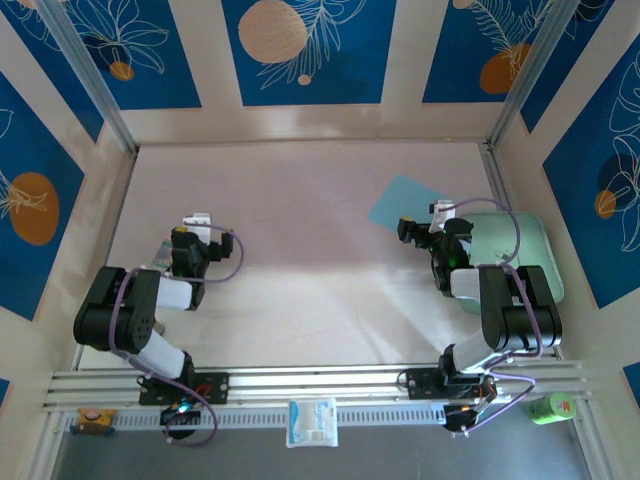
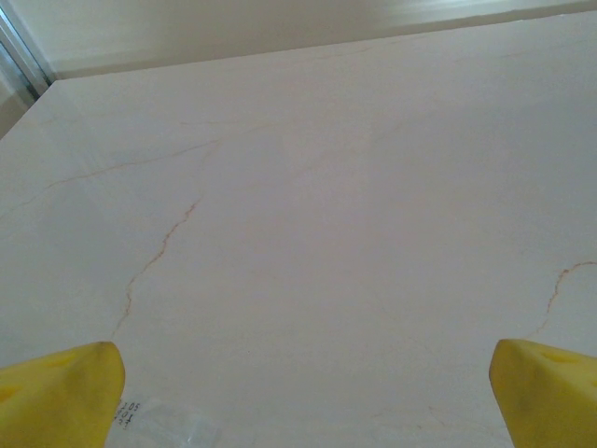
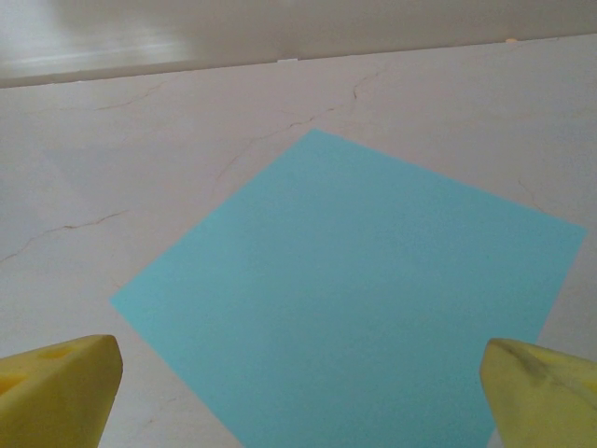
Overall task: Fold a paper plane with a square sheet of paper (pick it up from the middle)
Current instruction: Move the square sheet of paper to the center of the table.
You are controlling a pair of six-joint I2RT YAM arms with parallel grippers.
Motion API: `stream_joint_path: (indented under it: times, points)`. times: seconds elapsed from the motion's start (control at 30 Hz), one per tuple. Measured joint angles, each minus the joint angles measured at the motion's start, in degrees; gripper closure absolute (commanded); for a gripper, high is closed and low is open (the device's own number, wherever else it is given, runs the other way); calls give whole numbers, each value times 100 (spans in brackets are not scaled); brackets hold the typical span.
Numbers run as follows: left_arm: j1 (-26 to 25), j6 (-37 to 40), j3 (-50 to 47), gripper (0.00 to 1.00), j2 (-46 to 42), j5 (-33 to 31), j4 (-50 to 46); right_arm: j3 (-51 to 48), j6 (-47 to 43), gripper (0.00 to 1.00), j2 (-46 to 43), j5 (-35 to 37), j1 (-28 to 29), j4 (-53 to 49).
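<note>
The right gripper is wide open and holds nothing. In its own wrist view, the right gripper shows two yellow fingertips, one at 8 o'clock and one at 4 o'clock, far apart from each other. Between them and just past them lies the square sheet of paper. It is light blue, flat on the table and turned like a diamond, with one corner at 12 o'clock.

From above, the square sheet of paper sits at about 11 o'clock from the right gripper, very near its tips. They do not touch. The mint-green tray is at 4 o'clock from that gripper, close to the right wall.

The left gripper is far off at 9 o'clock, also wide open and holding nothing. In its wrist view, the left gripper has its yellow tips over the bare pale table, with a bit of clear wrap by the tip at 8 o'clock.

A small white packet lies at 6 o'clock, between the arm bases.
</note>
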Motion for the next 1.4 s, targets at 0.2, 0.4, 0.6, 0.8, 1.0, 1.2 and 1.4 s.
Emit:
stream_joint_path:
  times: [0.2, 0.4, 0.6, 0.8, 1.0, 1.2, 1.4]
  points:
    - [-2, 2, -136, 0, -59, -24, 203, -22, -46, 1, -2, 111, 164, 17]
    - [-15, -61, -170, 0, -1075, -323, -551, 26, -107, 1, -520, 125, 264, -831]
    - [-15, -717, 612, 0, -1899, -804, -2181, 1156, 282, 1, -1314, -68, 291, -2656]
    - [-15, -1832, 1926, 0, -1974, -1211, -4498, 2138, 1488, 1, -1342, -365, 295, -3965]
    - [-13, -2632, 2068, 0, -2155, -831, -5672, 2599, 2269, 1, -664, -935, 273, -4826]
    - [-70, -3071, 2273, 0, -1943, -175, -6295, 3412, 2769, 1, 404, -1014, 273, -5543]
    - [-269, -3128, 2369, 0, -1751, 734, -6387, 3919, 3147, 0, 1130, -813, 275, -5943]
